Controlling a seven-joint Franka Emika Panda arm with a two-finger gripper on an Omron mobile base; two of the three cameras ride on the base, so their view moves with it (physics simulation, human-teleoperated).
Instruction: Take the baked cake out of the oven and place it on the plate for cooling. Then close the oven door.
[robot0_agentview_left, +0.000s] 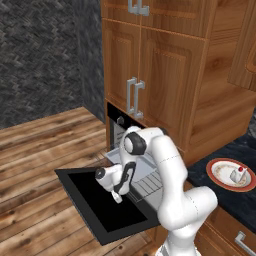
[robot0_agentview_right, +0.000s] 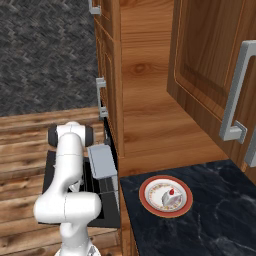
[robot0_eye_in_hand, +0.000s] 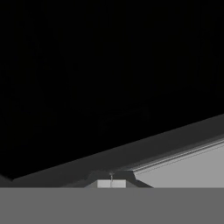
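Wooden cabinet doors (robot0_agentview_left: 150, 70) with silver handles (robot0_agentview_left: 134, 97) rise above dark marbled counter (robot0_agentview_right: 220, 215) and plank floor (robot0_agentview_left: 35, 170).

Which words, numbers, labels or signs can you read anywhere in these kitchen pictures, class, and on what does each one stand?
None can be read.
oven: its small display near the knobs is too small and dark to make out.
plate: the faint pattern in the centre is decoration, not lettering.
cake: a red dot on top, no writing.
Cabinet doors, counter and oven door: no labels.
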